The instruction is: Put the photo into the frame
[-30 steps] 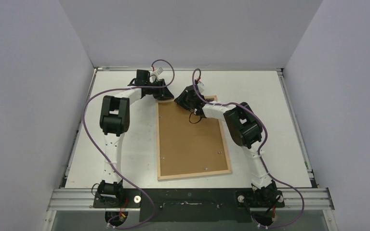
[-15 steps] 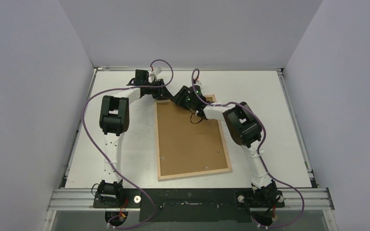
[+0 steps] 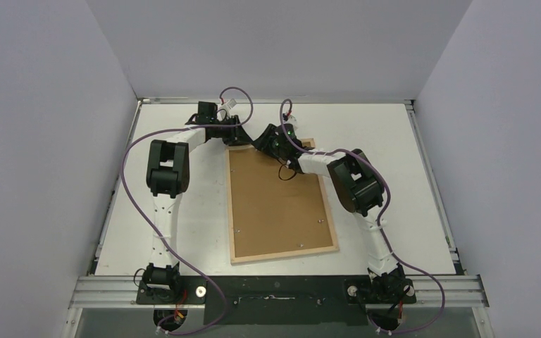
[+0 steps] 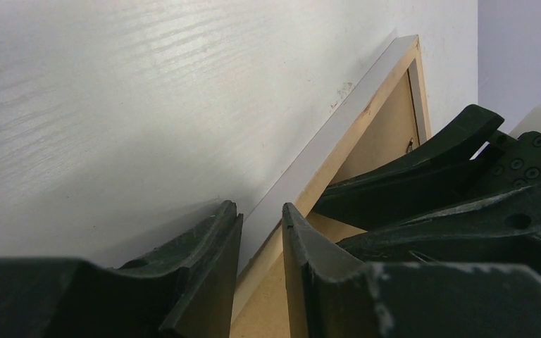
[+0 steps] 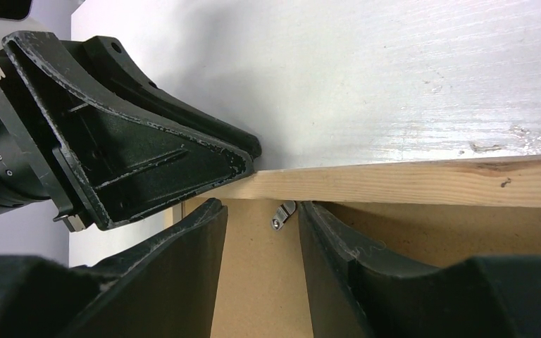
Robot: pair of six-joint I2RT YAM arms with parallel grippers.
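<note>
The frame (image 3: 284, 253) lay flat, face down, in the middle of the white surface (image 3: 408, 211), long sides running near to far; its thin pale-wood rim enclosed a brown backing board (image 3: 282, 204) bearing small metal clips (image 5: 280, 215)

Far-left corner of the frame (image 3: 285, 255) looks crowded to me: left gripper (image 4: 262, 211) clamps the rim, right gripper (image 5: 260, 208) spread just beside. Table (image 3: 408, 183) either side passable.

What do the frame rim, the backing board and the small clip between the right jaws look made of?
The frame rim looks like pale unfinished wood: grain streaks and a small knot show. The backing board seems brown hardboard: flat, matte, grainless. The clip looks like bare metal: grey and shiny.
</note>
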